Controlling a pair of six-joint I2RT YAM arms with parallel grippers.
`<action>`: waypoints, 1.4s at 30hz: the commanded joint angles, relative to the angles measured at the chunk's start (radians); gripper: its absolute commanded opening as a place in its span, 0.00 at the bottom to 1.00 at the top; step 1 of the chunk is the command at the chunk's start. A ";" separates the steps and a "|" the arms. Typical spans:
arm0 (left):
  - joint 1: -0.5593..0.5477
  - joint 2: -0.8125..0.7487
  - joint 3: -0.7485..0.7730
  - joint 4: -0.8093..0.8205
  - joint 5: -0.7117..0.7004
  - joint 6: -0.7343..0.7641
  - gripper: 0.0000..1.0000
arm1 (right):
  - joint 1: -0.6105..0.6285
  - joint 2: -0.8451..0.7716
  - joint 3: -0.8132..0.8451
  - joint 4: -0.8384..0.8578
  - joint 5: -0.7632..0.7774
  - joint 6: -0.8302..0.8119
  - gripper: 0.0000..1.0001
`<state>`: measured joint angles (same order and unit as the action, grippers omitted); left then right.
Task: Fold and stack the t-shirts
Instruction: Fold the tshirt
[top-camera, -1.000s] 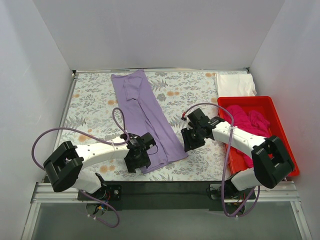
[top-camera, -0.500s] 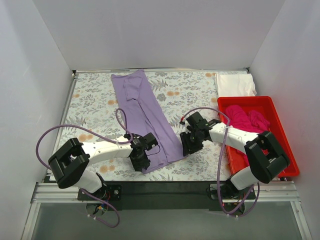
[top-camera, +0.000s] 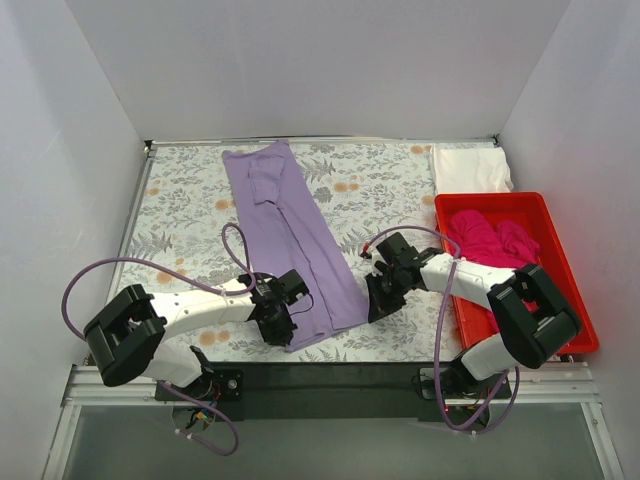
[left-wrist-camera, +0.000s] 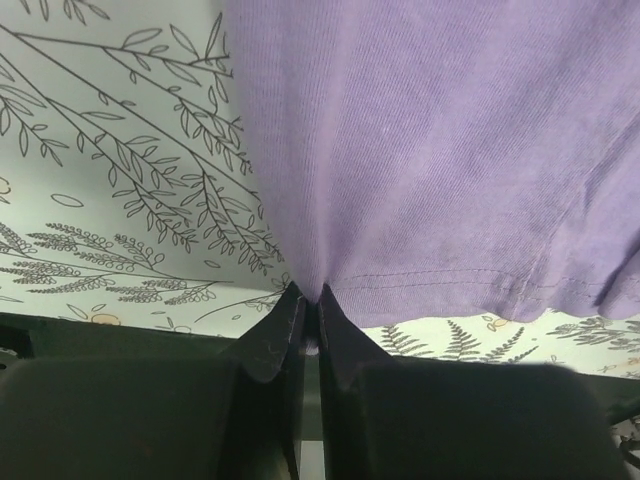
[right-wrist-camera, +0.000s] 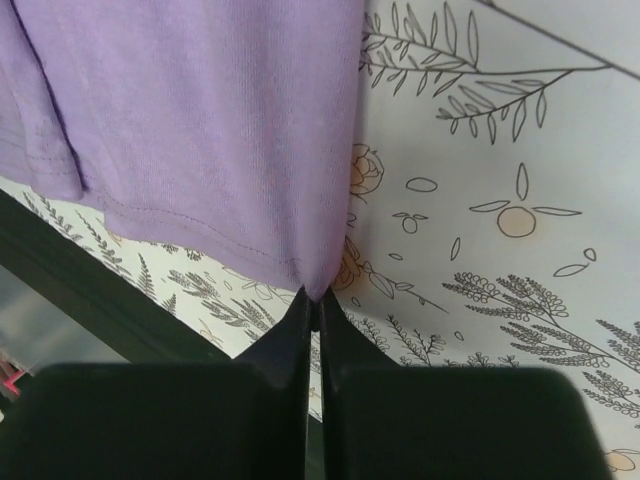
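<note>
A second ago both my hands stood partly open over the near hem of the lavender t-shirt (top-camera: 295, 240). Now my left hand (top-camera: 285, 333) has its fingers pressed together on the hem's near left corner, and in its wrist view the purple cloth (left-wrist-camera: 430, 150) gathers into a small pucker right at the fingertips of that hand (left-wrist-camera: 310, 295). My right hand (top-camera: 376, 306) has come in toward the hem's near right corner and has closed too; its wrist view shows the stitched edge of the shirt (right-wrist-camera: 200, 120) drawn into the tips of that hand (right-wrist-camera: 313, 298). So both hands are pinched shut with lavender fabric between the fingers. The shirt itself has not shifted: it lies as a long strip, folded lengthwise, running from the far edge of the surface (top-camera: 180, 210) toward me and slanting to my right.

I count three t-shirts. One is the lavender one I hold. One magenta t-shirt (top-camera: 490, 240) lies crumpled in the red bin (top-camera: 570, 290) on my right. One white t-shirt (top-camera: 470, 170) lies flat at the far right corner, just beyond the bin. There is one bin, and two hands, both on the same hem.
</note>
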<state>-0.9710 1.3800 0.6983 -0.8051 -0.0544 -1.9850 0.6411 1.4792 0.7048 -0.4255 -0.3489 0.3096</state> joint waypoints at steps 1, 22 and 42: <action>-0.008 -0.004 -0.042 -0.098 0.050 0.029 0.00 | 0.003 -0.010 -0.042 -0.062 0.037 -0.017 0.01; 0.163 -0.101 0.096 -0.164 0.169 0.184 0.00 | 0.008 0.042 0.305 -0.377 0.088 -0.109 0.01; 0.606 0.030 0.290 0.204 -0.200 0.564 0.00 | -0.027 0.536 1.128 -0.302 0.257 -0.201 0.01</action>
<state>-0.3882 1.4109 0.9756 -0.7059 -0.1764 -1.4929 0.6209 1.9781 1.7741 -0.7753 -0.1169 0.1299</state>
